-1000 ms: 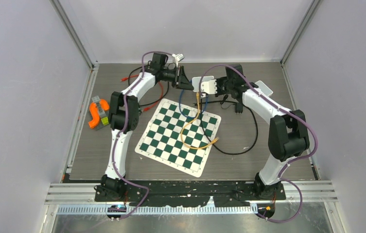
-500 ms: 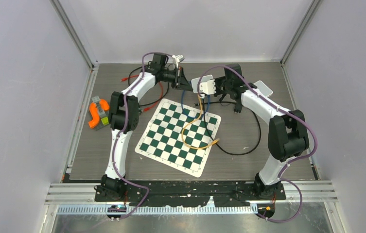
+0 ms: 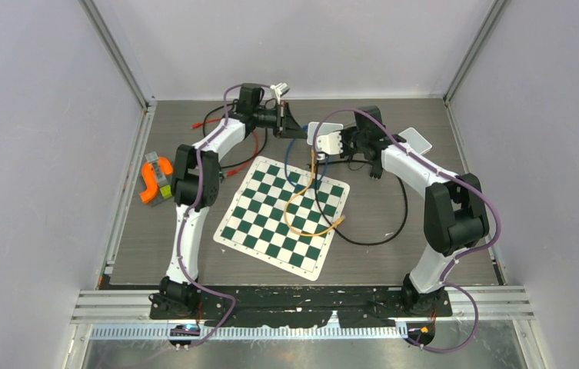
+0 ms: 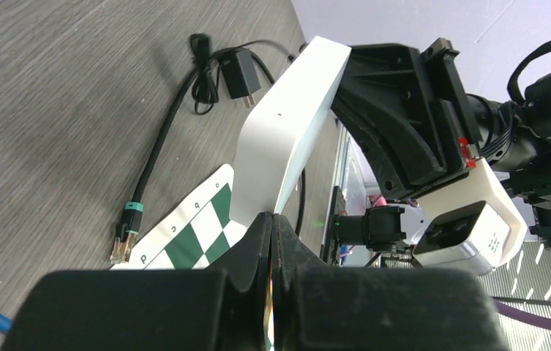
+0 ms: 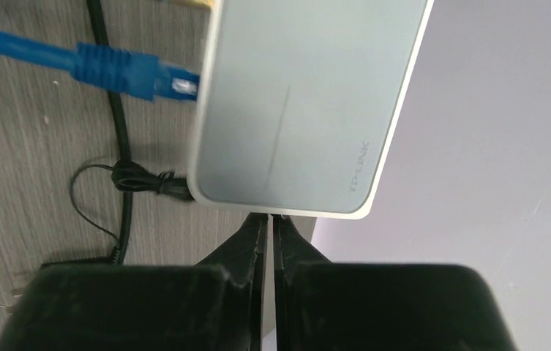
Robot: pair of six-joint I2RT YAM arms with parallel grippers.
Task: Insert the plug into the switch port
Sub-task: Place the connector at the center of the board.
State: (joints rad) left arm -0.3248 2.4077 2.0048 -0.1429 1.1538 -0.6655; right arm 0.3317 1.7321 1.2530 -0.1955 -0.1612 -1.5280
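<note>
Blue plug meets the port edge of the white switch, pinched aloft over the tabletop by your right pincer, while your left pincer stands fully closed, seemingly empty: brace the switch steady and press the plug straight in.

Obstructions: white plastic switch box, raised at far centre; thin blue cable, yellow cable and black cable beneath. Free passage: bare grey wood-grain tabletop, near right.
</note>
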